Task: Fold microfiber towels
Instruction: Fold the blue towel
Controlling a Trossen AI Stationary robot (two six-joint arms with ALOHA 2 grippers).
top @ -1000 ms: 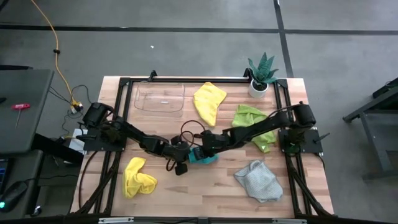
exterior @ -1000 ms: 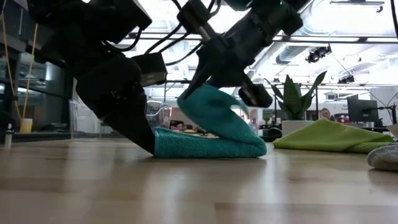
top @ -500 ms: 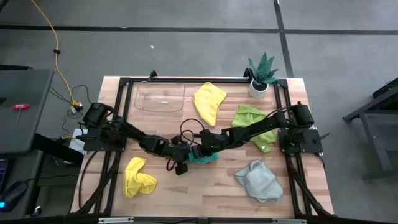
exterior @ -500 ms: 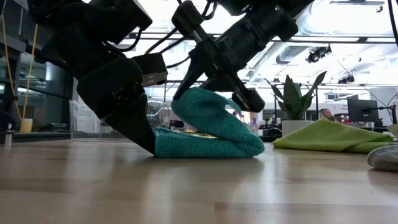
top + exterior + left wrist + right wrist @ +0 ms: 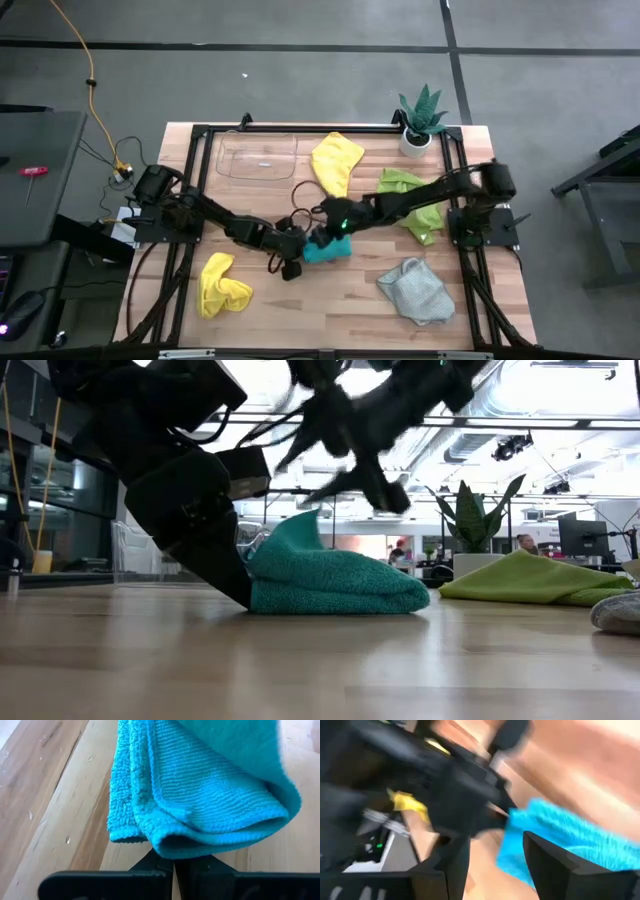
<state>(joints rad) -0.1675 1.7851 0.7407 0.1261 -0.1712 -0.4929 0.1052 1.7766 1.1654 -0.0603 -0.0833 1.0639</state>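
Note:
The teal-blue towel [image 5: 327, 250] [image 5: 335, 580] lies folded over on the table's middle, its bottom layer flat on the wood and one corner peaked up at its left end. My left gripper [image 5: 303, 250] [image 5: 238, 592] is shut and stands at that end, tips down at the table. My right gripper [image 5: 322, 236] [image 5: 340, 450] [image 5: 495, 865] hangs open above the towel [image 5: 560, 840], clear of it and blurred by motion. My left gripper's shut fingers [image 5: 172, 862] meet the towel's folded end [image 5: 170, 847], slanting down from the table's left. The bulging fold hides the fingertips, so whether a layer lies between them I cannot tell. The towel rests on the table and its peak [image 5: 300, 525] leans on the gripper.
Two yellow towels [image 5: 337, 163] [image 5: 222, 285], a lime green one [image 5: 410, 200] [image 5: 530, 580] and a grey one [image 5: 415, 290] lie crumpled around. A clear tray [image 5: 258, 157] and a potted plant [image 5: 418, 120] stand at the far edge.
My right gripper has opened, let go of the towel's upper layer, risen and rolled. The raised layer has dropped onto the lower one; only a peak beside my left gripper stays up. The towel's bottom layer has kept its place.

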